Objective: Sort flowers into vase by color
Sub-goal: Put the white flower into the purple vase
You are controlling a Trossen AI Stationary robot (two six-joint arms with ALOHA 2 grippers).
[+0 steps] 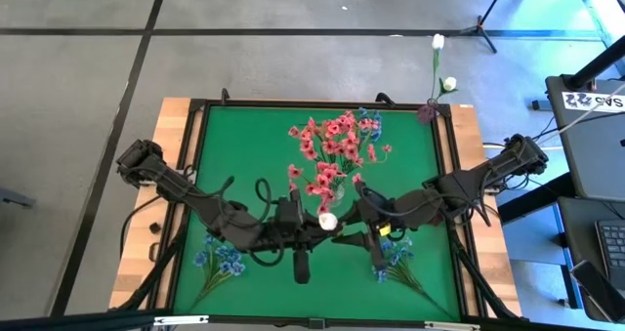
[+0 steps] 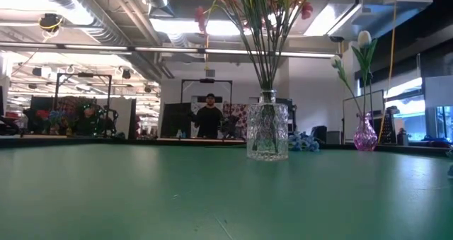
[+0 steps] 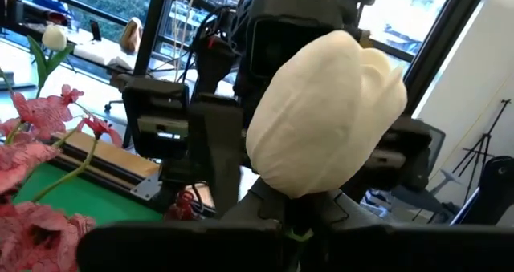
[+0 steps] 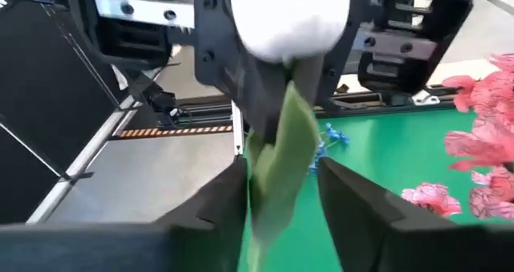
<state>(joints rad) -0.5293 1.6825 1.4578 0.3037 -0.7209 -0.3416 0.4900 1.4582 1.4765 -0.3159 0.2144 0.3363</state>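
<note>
A white-bud flower [image 1: 328,220] hangs in mid-air between both grippers, over the middle of the green mat. My left gripper [image 1: 311,222] is shut just under the bud [image 3: 325,111]. My right gripper [image 1: 350,226] faces it, closing around the flower's green leaf [image 4: 277,168]. A clear glass vase [image 2: 267,130] at mid-table holds the pink blooms [image 1: 332,150]. A small pink vase [image 2: 365,132] at the far right corner holds two white buds [image 1: 441,62]. Blue sprigs lie flat on the mat near left [image 1: 220,263] and near right [image 1: 395,258]. Neither gripper shows in the low view. My left gripper pinches the stem [image 3: 299,234] directly below the white bud, coming level from the table's left; the bud stands clear above the fingers. My right gripper has the green leaf [image 4: 281,144] between its two fingers [image 4: 221,200], coming level from the table's right, lower on the flower than the bud; the flower is lifted clear.
The clear vase with its spreading pink blooms stands just beyond the two grippers. The mat has a raised dark frame [image 1: 195,175]. A person [image 2: 209,116] stands far back in the room. Bare mat lies at far left [image 1: 244,136].
</note>
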